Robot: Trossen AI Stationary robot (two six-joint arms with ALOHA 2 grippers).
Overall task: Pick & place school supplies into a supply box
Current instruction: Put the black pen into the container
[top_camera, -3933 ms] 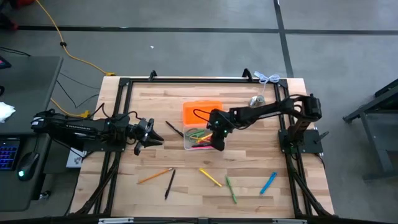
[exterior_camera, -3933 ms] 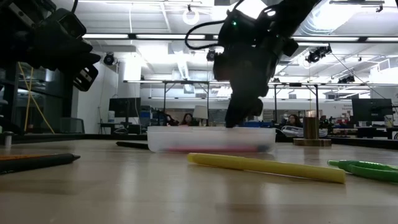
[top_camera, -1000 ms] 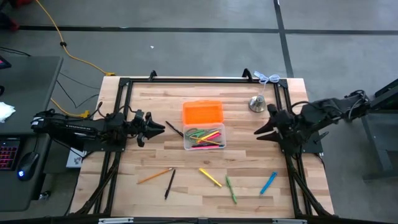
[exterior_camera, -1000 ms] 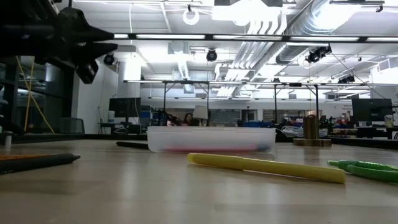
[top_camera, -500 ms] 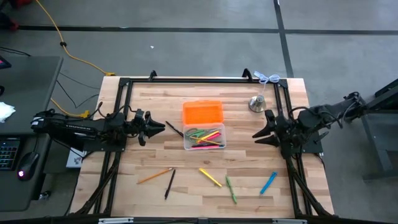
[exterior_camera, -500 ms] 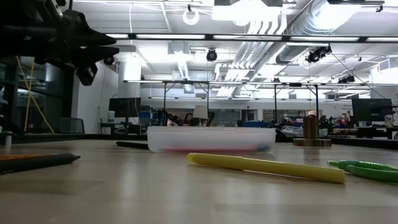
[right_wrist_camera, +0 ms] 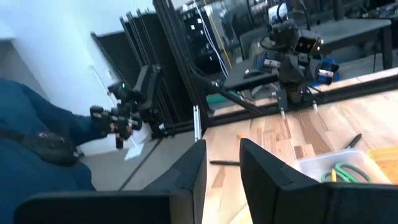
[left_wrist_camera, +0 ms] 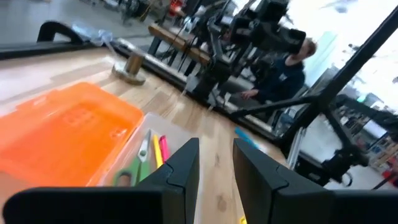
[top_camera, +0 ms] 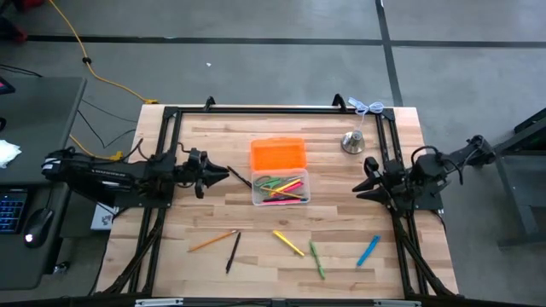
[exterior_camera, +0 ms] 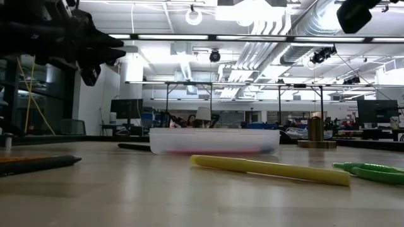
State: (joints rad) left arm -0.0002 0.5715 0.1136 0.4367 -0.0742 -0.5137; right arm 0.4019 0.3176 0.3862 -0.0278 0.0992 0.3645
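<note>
Box (top_camera: pixel 280 188) sits mid-table, orange lid (top_camera: pixel 277 154) flipped open behind it; green scissors and pink, yellow pens lie inside. Left gripper (top_camera: pixel 223 173) hovers just left of the box, fingers slightly apart, holding nothing. Right gripper (top_camera: pixel 362 176) is at the right table edge, fingers apart, empty. On the table in front of the box: orange pencil (top_camera: pixel 212 240), black pen (top_camera: pixel 233 251), yellow marker (top_camera: pixel 288 243), green pen (top_camera: pixel 316 259), blue pen (top_camera: pixel 368 251). Another black pen (top_camera: pixel 239 178) lies left of the box. Bell (top_camera: pixel 352 141) stands back right.
</note>
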